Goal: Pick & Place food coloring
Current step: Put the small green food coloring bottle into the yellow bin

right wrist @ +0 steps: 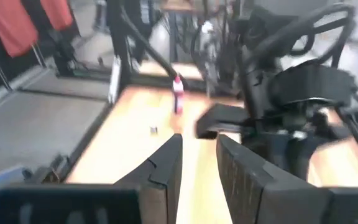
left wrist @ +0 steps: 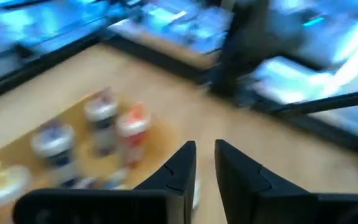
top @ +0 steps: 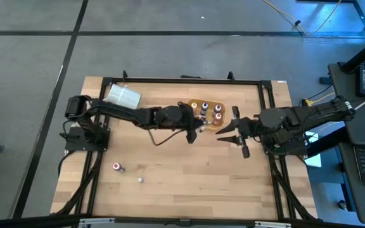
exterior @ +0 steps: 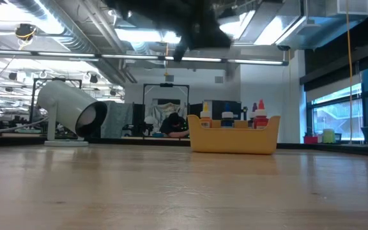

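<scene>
High view: left claw (top: 195, 132) hovers just beside tray (top: 223, 104) of bottles (top: 209, 111) — grip cannot tell. Right claw (top: 228, 135) near it, narrowly apart, empty. Loose food coloring bottle (top: 117, 167) well apart, back toward left base — you likely fetch next; line up squarely.

Bright ceiling lights (exterior: 139, 35) glare in the low view; both wrist views are smeared with blur, the left tinted blue.

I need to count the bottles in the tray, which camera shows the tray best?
The high view: the tray shows almost whole from above. The low view shows its side wall and bottle tops only; the left wrist view catches it blurred; the right wrist view misses it.
</scene>
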Robot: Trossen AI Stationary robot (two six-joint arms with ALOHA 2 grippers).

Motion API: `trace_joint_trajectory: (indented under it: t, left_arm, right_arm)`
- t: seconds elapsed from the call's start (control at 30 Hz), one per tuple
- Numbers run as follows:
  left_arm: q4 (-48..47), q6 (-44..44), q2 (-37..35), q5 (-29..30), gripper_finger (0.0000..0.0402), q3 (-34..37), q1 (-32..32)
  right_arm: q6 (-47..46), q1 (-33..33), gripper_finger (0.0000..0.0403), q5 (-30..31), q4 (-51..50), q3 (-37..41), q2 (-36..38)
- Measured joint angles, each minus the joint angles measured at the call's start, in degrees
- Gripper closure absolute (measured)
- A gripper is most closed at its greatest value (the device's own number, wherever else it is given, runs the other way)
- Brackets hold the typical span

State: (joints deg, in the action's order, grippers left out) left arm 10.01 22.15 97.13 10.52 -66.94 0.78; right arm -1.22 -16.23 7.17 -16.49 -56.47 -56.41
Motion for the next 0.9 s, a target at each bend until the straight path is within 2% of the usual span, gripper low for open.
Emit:
trace_joint_trajectory:
  t: [0.13, 0.3, 0.4, 0.53, 0.67, 0.77, 0.9]
  left_arm:
    - [0.74, -0.85, 4.20, 4.56, 0.0361, 0.07, 2.56]
    - [2.30, -0.35, 9.44, 5.40, 0.0384, 0.07, 5.61]
    - [2.33, 0.99, 11.74, 3.75, 0.0395, 0.12, 7.00]
    - [2.67, 1.16, 12.72, -1.31, 0.0400, 0.12, 7.58]
    - [3.05, -0.83, 11.79, -5.14, 0.0393, 0.12, 7.13]
    - [2.92, -2.82, 8.36, -5.95, 0.0389, 0.12, 6.10]
    - [-5.22, -2.86, 1.37, -1.21, 0.0387, 0.03, 4.35]
  right_arm:
    - [-0.79, 0.00, 0.0302, 1.51, -4.36, 0.02, 0.06]
    - [-1.46, 0.00, 0.0302, 1.95, -7.61, 0.02, -0.24]
    - [-1.73, 0.00, 0.0302, 2.46, -9.67, 0.02, -0.16]
    - [-2.05, 0.00, 0.0302, 2.43, -12.46, 0.02, -0.21]
    - [-3.05, 0.00, 0.0302, 2.41, -15.92, 0.02, -0.88]
    - [-2.96, 0.00, 0.0302, 2.41, -16.26, 0.02, -2.50]
    - [-2.82, 0.00, 0.0301, 2.41, -14.83, 0.02, -5.25]
